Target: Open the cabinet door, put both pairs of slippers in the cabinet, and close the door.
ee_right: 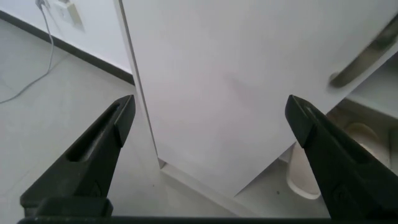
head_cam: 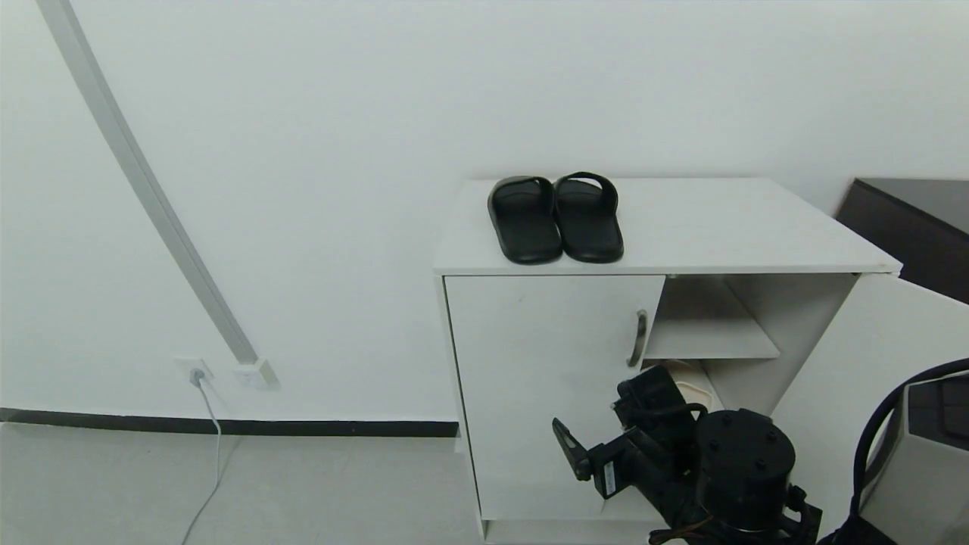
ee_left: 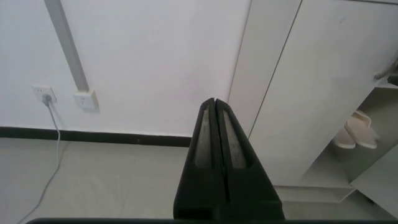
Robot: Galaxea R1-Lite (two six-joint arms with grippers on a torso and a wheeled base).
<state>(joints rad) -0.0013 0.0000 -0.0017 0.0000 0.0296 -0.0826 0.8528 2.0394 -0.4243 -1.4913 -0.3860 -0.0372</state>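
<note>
- White wall (head_cam: pixel 303 113) behind; right gripper (ee_right: pixel 209 104) hangs with jaws spread wide before the shut door (head_cam: pixel 545 378).
- Left gripper (ee_left: pixel 214 104) has jaws pressed together (holding nothing).
- Pale slippers (ee_left: pixel 360 132) lie inside the cabinet (head_cam: pixel 719 219); black slippers (head_cam: pixel 555 218) sit on top, at its front edge.
- Risk: a shallow pinch could knock one off.

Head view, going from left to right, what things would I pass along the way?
wall socket → black slippers on the cabinet top → door handle of the closed door → inner shelf → open cabinet door
</note>
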